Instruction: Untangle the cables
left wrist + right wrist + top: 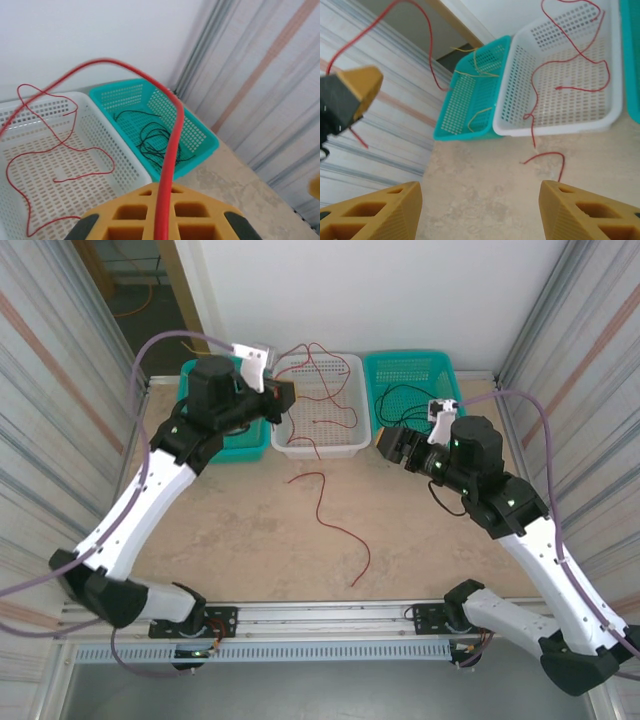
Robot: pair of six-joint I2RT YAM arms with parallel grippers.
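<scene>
Item 1, left claw (283,396): upper centre-left of the top view, over the left wall of the white basket (316,450). Closed on a red cable (171,147), which in its wrist view rises from between the yellow fingers (125,215) and arches over toward the left edge of the frame.

Item 2, right claw (392,446): right of centre in the top view, above the tabletop (250,530) in front of the right teal basket (410,360). Open, fingers (590,210) well apart at the lower corners of its wrist view, nothing between them.

Item 3, red loops (582,90): thin, lying inside the white basket, one strand hanging over its near wall. They do not belong to the gripped cable.

Item 4, loose red cable (320,502): on the tabletop at centre frame, winding from just below the white basket toward the lower right.

Item 5, black cable (152,142): coiled in the right teal basket, apart from the red ones.

Item 6, yellow cable (481,111): in the left teal basket (235,452), which stands touching the white basket's left side
</scene>
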